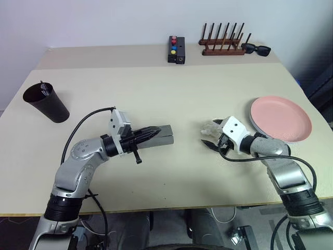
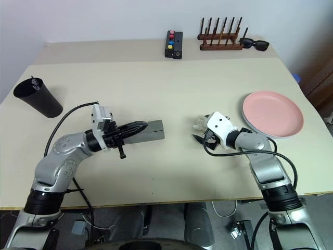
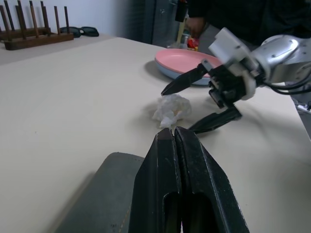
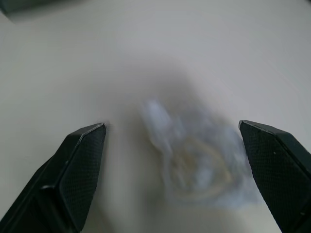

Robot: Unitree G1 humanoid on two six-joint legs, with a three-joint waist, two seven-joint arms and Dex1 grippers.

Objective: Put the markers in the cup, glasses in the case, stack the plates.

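Note:
The grey case [image 1: 165, 136] lies closed at mid-table, and my left gripper [image 1: 157, 131] rests shut over its near end with nothing held. My right gripper [image 1: 209, 136] is open, its fingers on either side of a crumpled white wad [image 3: 170, 110] that lies on the table. At the right, the salmon pink plate [image 1: 281, 117] sits on top of the light blue one [image 3: 169, 72]. The dark cup [image 1: 47, 102] stands at the far left, and thin ends that look like the markers [image 1: 45, 87] poke from its mouth. The glasses are in view.
A wooden peg rack [image 1: 222, 46], black sunglasses [image 1: 256, 49] and a black box with coloured buttons [image 1: 176, 50] line the far edge. A person in dark clothes [image 3: 233, 14] stands beyond the table's right side.

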